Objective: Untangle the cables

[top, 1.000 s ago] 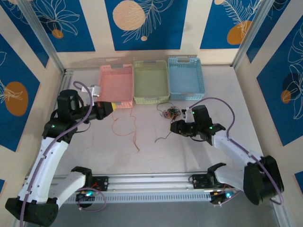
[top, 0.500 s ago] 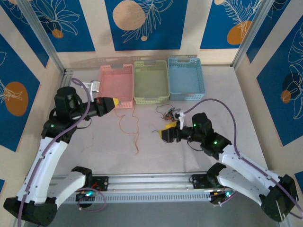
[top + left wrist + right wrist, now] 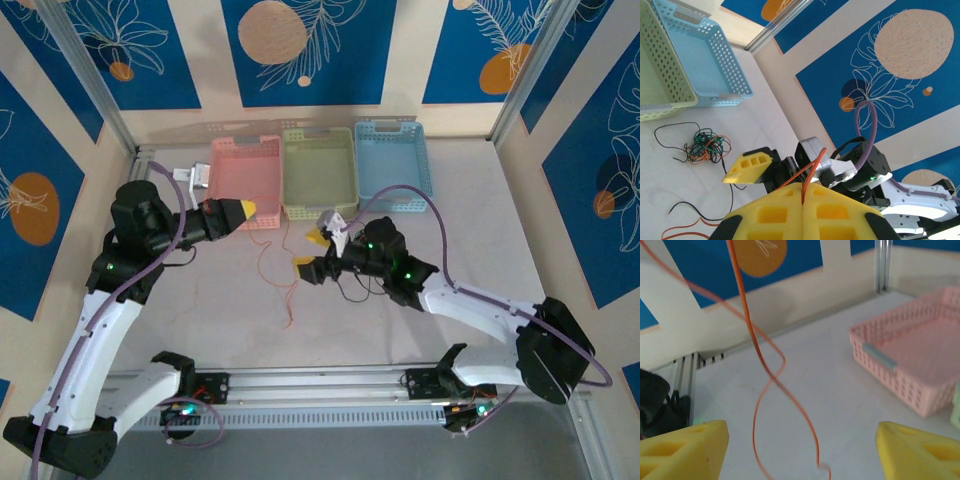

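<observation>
My left gripper [image 3: 244, 209] is shut on one end of a thin orange cable [image 3: 289, 305], which hangs from it in a loose curl down to the table. In the left wrist view the orange cable [image 3: 813, 166] rises from between the closed yellow fingertips [image 3: 790, 200]. My right gripper [image 3: 312, 252] stands open just right of that hanging cable, which dangles between and ahead of its yellow fingers [image 3: 682, 447] as a twisted orange cable [image 3: 765, 365]. A tangle of green, orange and black cables [image 3: 705, 145] lies on the table, mostly hidden under the right arm in the top view.
Three baskets stand in a row at the back: pink [image 3: 245, 180], green [image 3: 318, 172] and blue [image 3: 392, 165]. A loose black cable [image 3: 690, 207] lies on the table near the tangle. The pink basket [image 3: 910, 360] is close beyond the right gripper.
The right arm swung left from the tangle to the hanging orange cable, and its jaws opened wide. The left gripper rose slightly towards the pink basket, still holding the orange cable.
</observation>
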`<state>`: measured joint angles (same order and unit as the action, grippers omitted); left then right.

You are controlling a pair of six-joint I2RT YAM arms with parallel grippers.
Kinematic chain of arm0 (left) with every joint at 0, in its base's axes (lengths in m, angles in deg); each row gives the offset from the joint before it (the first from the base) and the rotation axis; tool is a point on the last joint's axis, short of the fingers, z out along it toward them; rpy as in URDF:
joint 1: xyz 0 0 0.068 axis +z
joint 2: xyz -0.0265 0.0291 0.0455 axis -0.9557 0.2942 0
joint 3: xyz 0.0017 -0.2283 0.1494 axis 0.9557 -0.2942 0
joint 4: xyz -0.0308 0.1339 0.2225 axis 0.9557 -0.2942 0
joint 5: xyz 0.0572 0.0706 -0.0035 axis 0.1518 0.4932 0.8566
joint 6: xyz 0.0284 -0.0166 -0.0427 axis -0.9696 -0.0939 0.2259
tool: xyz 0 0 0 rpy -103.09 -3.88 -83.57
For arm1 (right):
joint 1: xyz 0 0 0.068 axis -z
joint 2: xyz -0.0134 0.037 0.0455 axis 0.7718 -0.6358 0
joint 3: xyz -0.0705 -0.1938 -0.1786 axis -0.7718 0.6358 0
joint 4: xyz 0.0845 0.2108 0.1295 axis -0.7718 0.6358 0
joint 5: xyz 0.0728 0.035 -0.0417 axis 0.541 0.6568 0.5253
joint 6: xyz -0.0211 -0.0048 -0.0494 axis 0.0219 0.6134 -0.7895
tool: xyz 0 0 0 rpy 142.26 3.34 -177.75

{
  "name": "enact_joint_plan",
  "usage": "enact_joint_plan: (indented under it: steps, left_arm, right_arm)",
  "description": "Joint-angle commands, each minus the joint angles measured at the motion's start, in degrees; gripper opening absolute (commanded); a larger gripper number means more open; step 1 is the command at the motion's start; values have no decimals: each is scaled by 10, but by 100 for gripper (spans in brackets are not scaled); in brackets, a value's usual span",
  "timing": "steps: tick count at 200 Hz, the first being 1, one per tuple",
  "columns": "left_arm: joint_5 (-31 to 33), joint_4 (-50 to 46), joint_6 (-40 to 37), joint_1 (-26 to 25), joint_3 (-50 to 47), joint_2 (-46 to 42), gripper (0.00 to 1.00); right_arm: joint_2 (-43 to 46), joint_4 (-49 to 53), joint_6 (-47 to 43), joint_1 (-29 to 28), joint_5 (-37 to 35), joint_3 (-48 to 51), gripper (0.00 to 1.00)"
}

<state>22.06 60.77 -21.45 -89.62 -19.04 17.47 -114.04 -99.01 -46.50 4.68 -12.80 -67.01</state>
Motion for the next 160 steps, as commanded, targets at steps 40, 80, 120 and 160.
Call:
enact_joint_plan:
  steps: [40, 80, 120, 160]
  left_arm:
    - [1, 51, 43, -20, 24, -1, 0]
    - [3, 46, 44, -26, 28, -3, 0]
    - [10, 30, 35, -27, 31, -12, 0]
    - [33, 10, 20, -27, 20, -22, 10]
  right_arm:
    - [-101, -111, -35, -50, -17, -93, 78]
    - [-149, -133, -48, -71, -52, -122, 59]
    - [-129, -149, -16, -56, -70, -101, 0]
    - [-95, -119, 17, -26, -42, -97, 0]
